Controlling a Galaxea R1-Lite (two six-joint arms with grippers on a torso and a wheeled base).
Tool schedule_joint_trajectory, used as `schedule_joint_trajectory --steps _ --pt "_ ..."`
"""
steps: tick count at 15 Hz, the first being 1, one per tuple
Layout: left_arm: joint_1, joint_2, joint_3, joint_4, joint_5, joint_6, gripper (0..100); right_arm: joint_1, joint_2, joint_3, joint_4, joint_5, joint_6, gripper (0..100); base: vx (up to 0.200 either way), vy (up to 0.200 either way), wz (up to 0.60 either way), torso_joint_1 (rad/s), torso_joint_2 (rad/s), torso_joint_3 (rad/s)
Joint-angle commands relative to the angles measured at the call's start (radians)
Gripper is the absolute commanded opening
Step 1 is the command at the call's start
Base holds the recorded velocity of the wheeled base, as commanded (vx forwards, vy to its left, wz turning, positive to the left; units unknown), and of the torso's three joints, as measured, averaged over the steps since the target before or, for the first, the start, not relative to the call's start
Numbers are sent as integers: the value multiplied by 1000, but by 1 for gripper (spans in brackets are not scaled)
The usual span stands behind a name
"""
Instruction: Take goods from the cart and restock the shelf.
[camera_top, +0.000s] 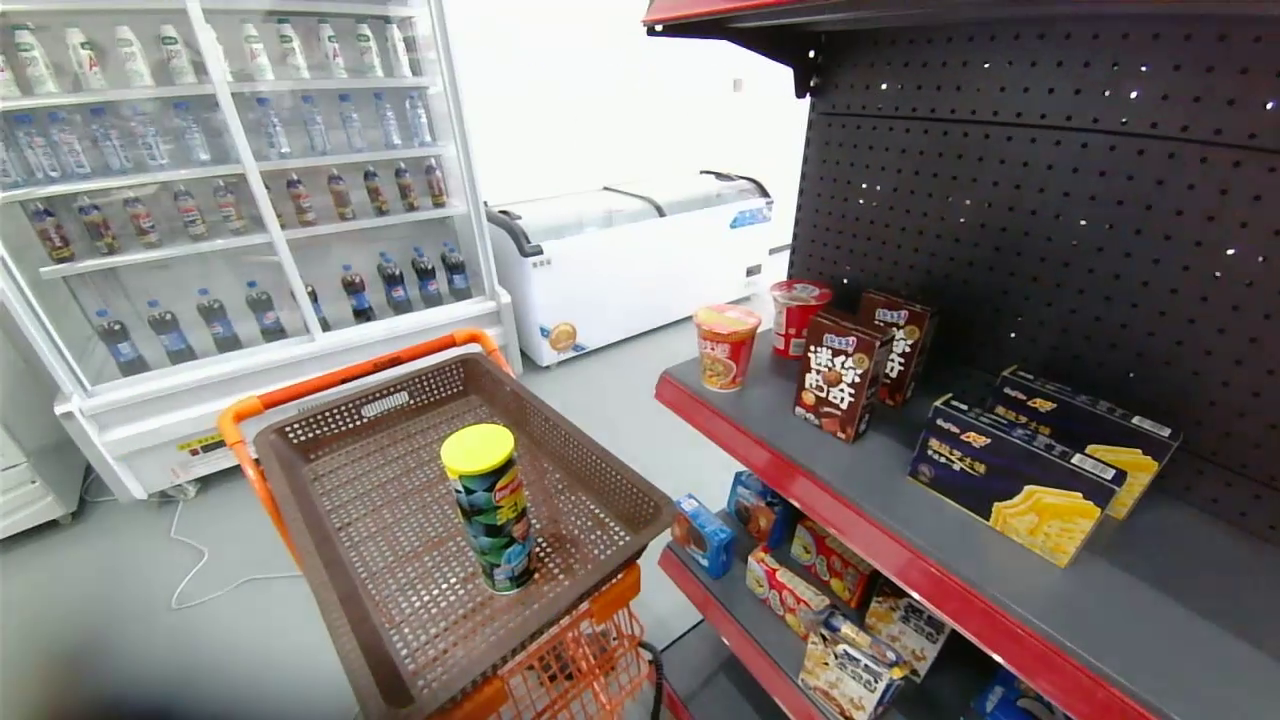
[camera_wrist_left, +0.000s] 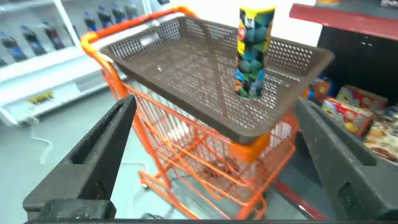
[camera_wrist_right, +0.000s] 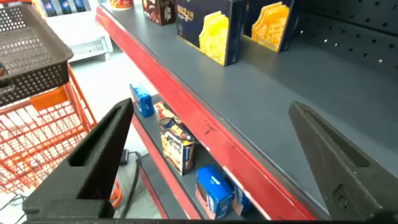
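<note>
A tall canister with a yellow lid stands upright in the brown basket on top of the orange cart; the canister also shows in the left wrist view. My left gripper is open, low beside the cart and short of the canister. My right gripper is open in front of the grey shelf with the red edge. On the shelf stand cup noodles, brown boxes and dark blue boxes.
A lower shelf holds several snack boxes. A drinks cooler and a white chest freezer stand behind the cart. Bare shelf space lies at the near right. A white cable lies on the floor.
</note>
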Motion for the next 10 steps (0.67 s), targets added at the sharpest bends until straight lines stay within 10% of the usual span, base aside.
schedule_joint_trajectory --steps 1,5,10 --pt "7 114 -139 26 38 80 100 0 0 0 0 0 0 100 0 0 0 0 0 0" --pt "44 732 -559 42 127 49 100 0 0 0 0 0 0 100 0 0 0 0 0 0" --pt "64 1064 -612 8 52 48 100 0 0 0 0 0 0 100 0 0 0 0 0 0"
